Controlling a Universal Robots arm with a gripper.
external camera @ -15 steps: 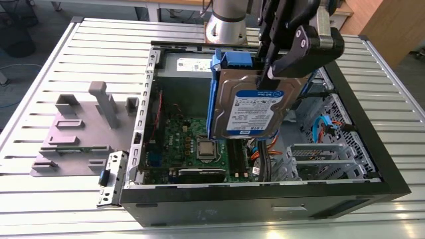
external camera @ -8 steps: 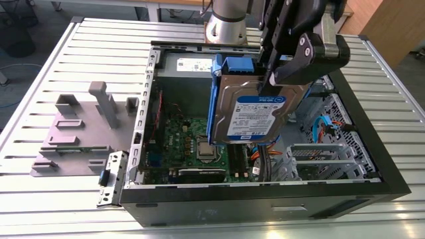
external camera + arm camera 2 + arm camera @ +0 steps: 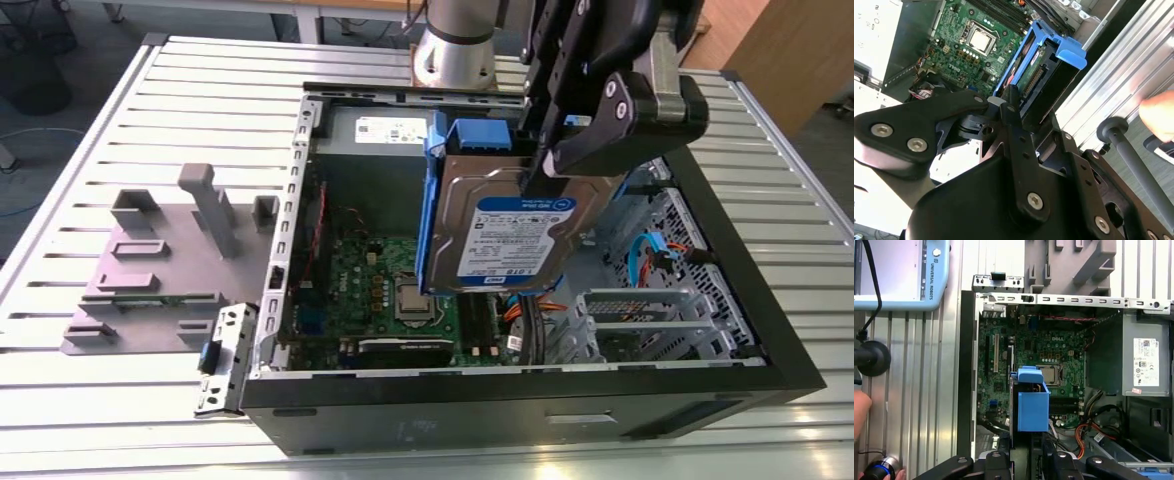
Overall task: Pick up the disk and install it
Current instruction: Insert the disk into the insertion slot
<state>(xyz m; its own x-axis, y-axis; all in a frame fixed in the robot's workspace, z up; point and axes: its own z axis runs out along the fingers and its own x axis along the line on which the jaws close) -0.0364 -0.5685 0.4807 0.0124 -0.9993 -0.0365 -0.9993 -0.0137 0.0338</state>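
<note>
Slatted aluminium bench (image 3: 80,380). Outside the open black case (image 3: 534,410), on the exterior view's left: grey moulded plastic fixture (image 3: 167,265) with blocky uprights. Inside the case: grey power supply box (image 3: 380,130) with a white printed sticker, and a green motherboard (image 3: 387,280). The disk (image 3: 514,235) is silver metal with a blue-and-white label and a blue plastic carrier; it hangs tilted above the motherboard. Black end effector (image 3: 587,150) is clenched on the disk's upper end.
</note>
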